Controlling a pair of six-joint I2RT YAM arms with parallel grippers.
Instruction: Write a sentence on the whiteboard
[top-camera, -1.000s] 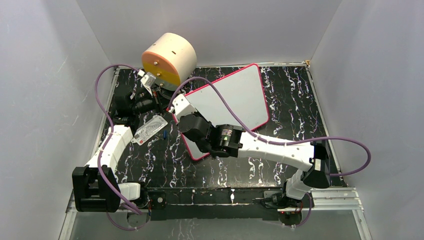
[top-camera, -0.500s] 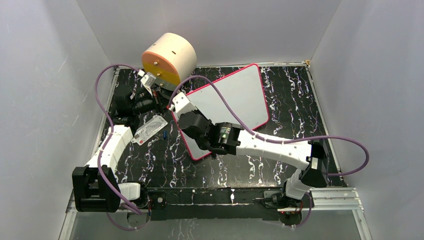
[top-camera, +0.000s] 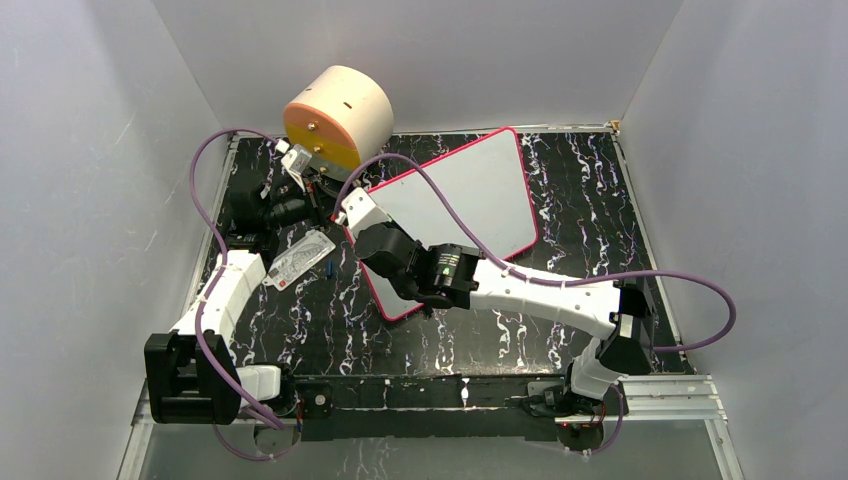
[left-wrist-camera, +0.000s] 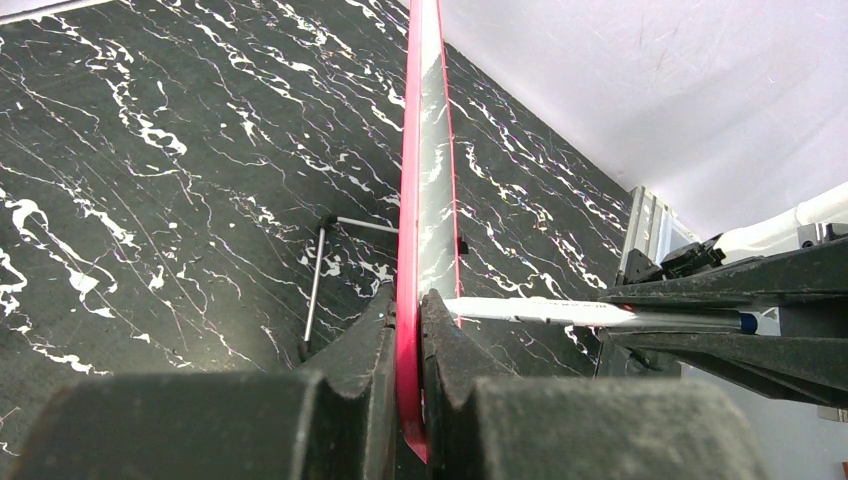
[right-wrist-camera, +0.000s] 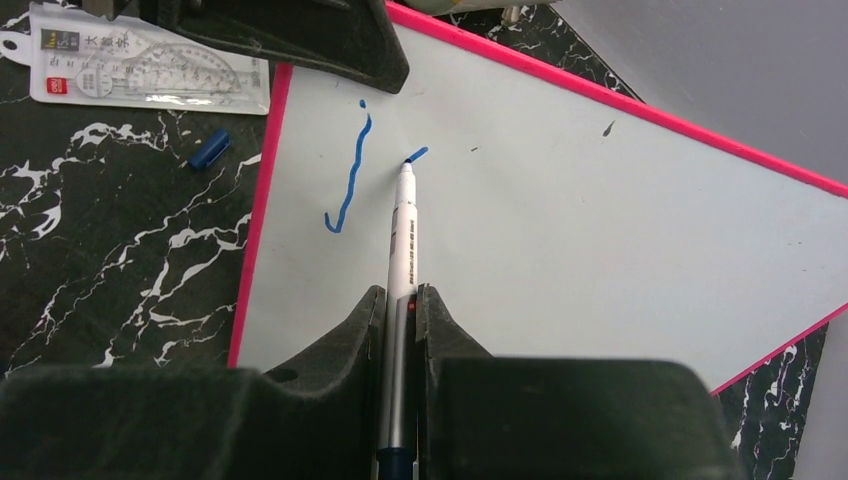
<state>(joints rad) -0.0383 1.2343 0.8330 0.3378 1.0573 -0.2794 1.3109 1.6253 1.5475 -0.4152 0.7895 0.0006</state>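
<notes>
**Top external view.** The whiteboard lies skewed across the far middle of the black marbled table. Its near edge is partly hidden under the right arm. The left gripper meets the board's far left edge, just in front of a cream and orange cylinder. The right gripper sits over the board's left portion. A protractor pack and a small blue cap lie on the table, left of the board.

**Left wrist view.** The board appears edge-on, and the left jaws are clamped on its pink border. A thin metal rod lies on the table close beside the board. Whether it is attached to the board cannot be told.

**Right wrist view.** The right jaws are clenched around the barrel of a white marker. Its tip touches the board at the end of a short blue dash. The sentence consists so far of one wavy stroke with a dot above it, plus that dash.

**Progress.** Judged from these marks, writing has only begun. Only one whole letter can be read, and nearly all of the text is left to write.
</notes>
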